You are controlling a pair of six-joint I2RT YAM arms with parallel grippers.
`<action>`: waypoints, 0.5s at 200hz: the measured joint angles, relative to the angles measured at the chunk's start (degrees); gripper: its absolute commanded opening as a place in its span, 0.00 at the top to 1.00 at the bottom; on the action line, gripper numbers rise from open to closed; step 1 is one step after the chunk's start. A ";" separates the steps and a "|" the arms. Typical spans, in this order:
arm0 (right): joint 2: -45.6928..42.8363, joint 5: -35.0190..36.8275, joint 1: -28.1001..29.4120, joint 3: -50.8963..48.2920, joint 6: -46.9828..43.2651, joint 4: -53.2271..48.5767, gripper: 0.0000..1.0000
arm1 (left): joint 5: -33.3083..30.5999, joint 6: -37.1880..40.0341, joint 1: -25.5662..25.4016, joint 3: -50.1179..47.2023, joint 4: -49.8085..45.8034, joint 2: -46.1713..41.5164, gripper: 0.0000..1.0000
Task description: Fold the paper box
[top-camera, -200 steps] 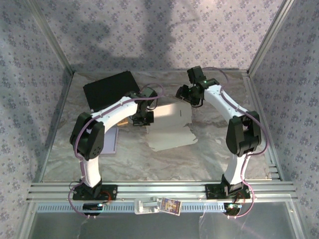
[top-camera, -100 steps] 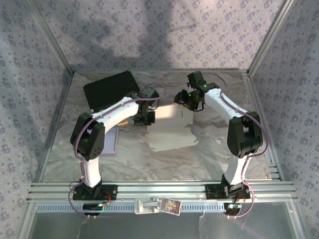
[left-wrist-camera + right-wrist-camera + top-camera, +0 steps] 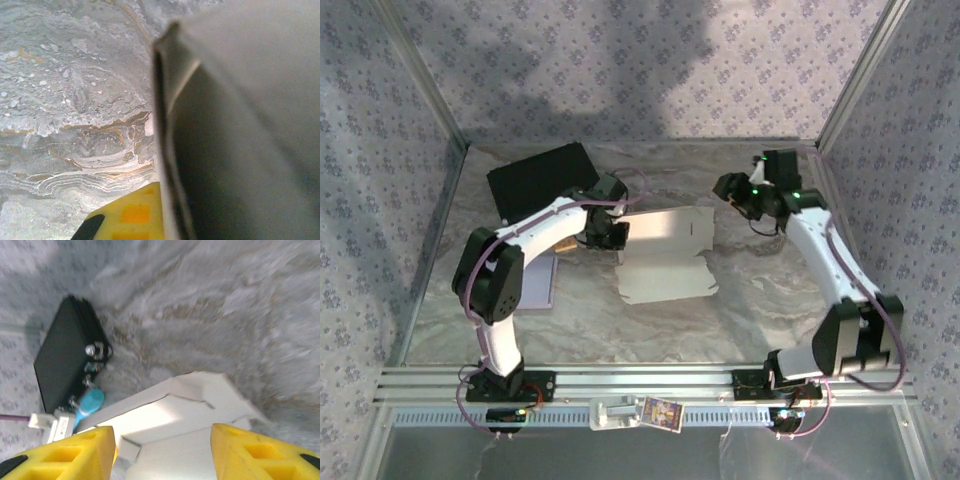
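Pinching the paper box (image 3: pixel 665 262) edge — left gripper (image 3: pixel 613 232); right gripper (image 3: pixel 727 188) spread, hovering apart.

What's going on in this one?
Two robot arms are working on a white paper box in the middle of the table. The left gripper is at the box's left edge, with a panel pressed close to its camera; whether it is clamped is unclear. The right gripper hovers open, apart from the box on its right. The box is only partly folded, its near part lying flat.
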 measured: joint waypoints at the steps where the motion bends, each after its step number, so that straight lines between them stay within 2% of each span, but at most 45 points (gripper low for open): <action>1: -0.20 0.02 -0.15 -0.15 -0.02 0.04 0.46 | 0.39 0.28 0.22 -0.11 0.09 -0.02 1.00; 22: -3.34 0.22 -3.61 -4.79 -0.52 0.44 0.45 | 5.20 4.28 3.13 -0.90 0.28 -0.07 1.00; 51: -2.86 -0.48 -4.70 -11.43 -2.45 1.25 0.46 | 9.97 9.33 6.38 -0.87 -0.81 -0.07 1.00; 100: -4.24 -10.34 -6.80 -24.26 -6.62 9.90 0.54 | 16.57 15.02 8.76 -0.87 -2.40 0.35 1.00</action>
